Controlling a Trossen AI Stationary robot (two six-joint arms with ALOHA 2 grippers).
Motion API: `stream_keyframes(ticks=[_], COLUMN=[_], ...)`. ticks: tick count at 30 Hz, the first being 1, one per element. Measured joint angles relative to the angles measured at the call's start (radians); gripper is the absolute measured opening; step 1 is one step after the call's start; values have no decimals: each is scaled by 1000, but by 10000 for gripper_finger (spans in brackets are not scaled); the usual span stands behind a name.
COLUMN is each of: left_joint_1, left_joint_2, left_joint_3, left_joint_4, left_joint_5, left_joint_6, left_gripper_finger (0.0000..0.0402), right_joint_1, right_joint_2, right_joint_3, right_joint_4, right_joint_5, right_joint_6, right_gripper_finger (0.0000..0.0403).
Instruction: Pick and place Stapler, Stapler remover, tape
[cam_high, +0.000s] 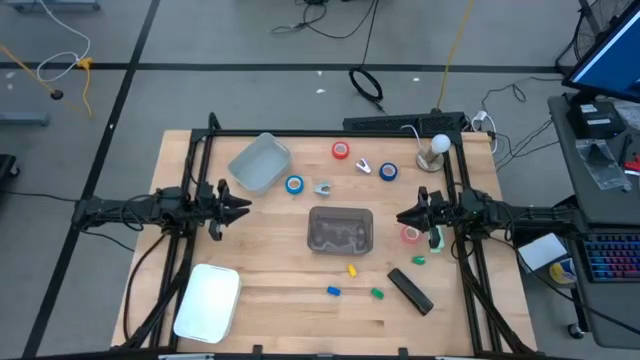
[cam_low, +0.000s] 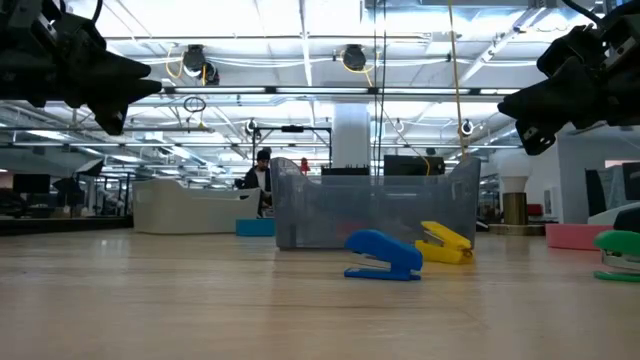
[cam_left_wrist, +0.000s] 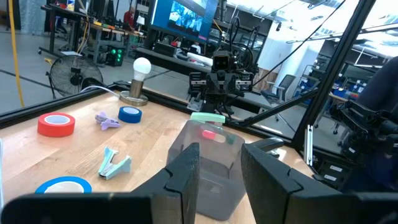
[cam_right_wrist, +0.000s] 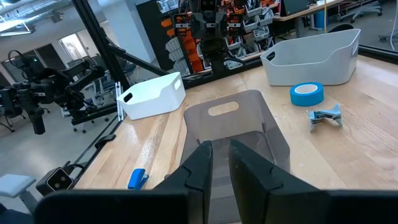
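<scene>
The black stapler (cam_high: 410, 290) lies flat near the table's front right. Two stapler removers, purple (cam_high: 363, 167) and pale grey (cam_high: 322, 187), lie at the back. Tape rolls lie flat: red (cam_high: 341, 150), dark blue (cam_high: 387, 172), light blue (cam_high: 294, 184) and pink-red (cam_high: 411, 234). My left gripper (cam_high: 243, 206) (cam_left_wrist: 221, 152) hovers level at the left, open, with nothing between its fingers. My right gripper (cam_high: 402, 216) (cam_right_wrist: 219, 146) hovers level at the right beside the pink-red roll, its fingers narrowly apart and empty. Both point at the clear bin (cam_high: 340, 230).
Small coloured staplers lie in front of the clear bin: yellow (cam_high: 352, 269), blue (cam_high: 334, 291), green (cam_high: 377, 293) and green (cam_high: 419, 260). A white bin (cam_high: 208, 302) stands front left and a grey bin (cam_high: 259, 162) back left. A bulb lamp (cam_high: 433, 150) stands back right.
</scene>
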Motion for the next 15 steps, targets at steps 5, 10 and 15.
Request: stream_keyframes(ticks=[5, 10, 15], left_joint_1=[0, 0, 0], left_joint_2=[0, 0, 0], left_joint_3=[0, 0, 0], left_joint_4=[0, 0, 0], left_joint_5=[0, 0, 0], left_joint_6=[0, 0, 0], left_gripper_finger=[118, 118, 118], right_joint_1=[0, 0, 0], right_joint_2=[0, 0, 0], right_joint_3=[0, 0, 0], right_joint_4=[0, 3, 34], right_joint_5=[0, 0, -3], right_joint_6=[0, 0, 0], right_gripper_finger=[47, 47, 47])
